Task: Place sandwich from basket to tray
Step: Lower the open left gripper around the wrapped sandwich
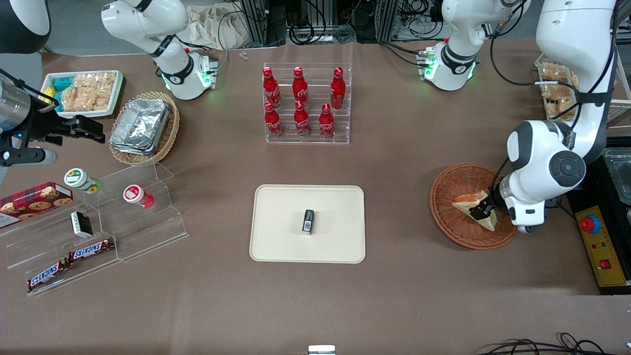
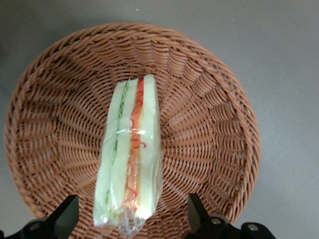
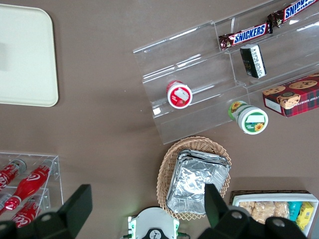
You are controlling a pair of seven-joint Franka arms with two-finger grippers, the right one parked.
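The small triangular sandwich (image 2: 130,157) of pale white bread, with an orange-red and green filling layer under clear film, is seen lying in the round, shallow, reddish-brown woven wicker basket (image 1: 446,207). It rests on the basket's woven floor, with its filling edge turned up toward the wrist camera.

The left arm's gripper (image 2: 133,216) is held low over the basket, directly above the sandwich. Its two dark fingers (image 2: 67,214) are spread wide apart, one on each side of the sandwich's wrapped end. A clear gap is seen between each fingertip and the film, so the sandwich is straddled but not touched. In the front view the gripper (image 1: 482,211) is seen over the sandwich (image 1: 471,203), in the half of the basket nearest the working arm.

The flat cream-coloured rectangular tray (image 1: 281,236) with rounded corners and a low rim lies well apart from the basket, toward the parked arm's end of the table. A small black box (image 1: 308,221) rests on the tray near its middle. A clear acrylic rack of red cola bottles (image 1: 300,103) stands farther from the front camera than the tray.
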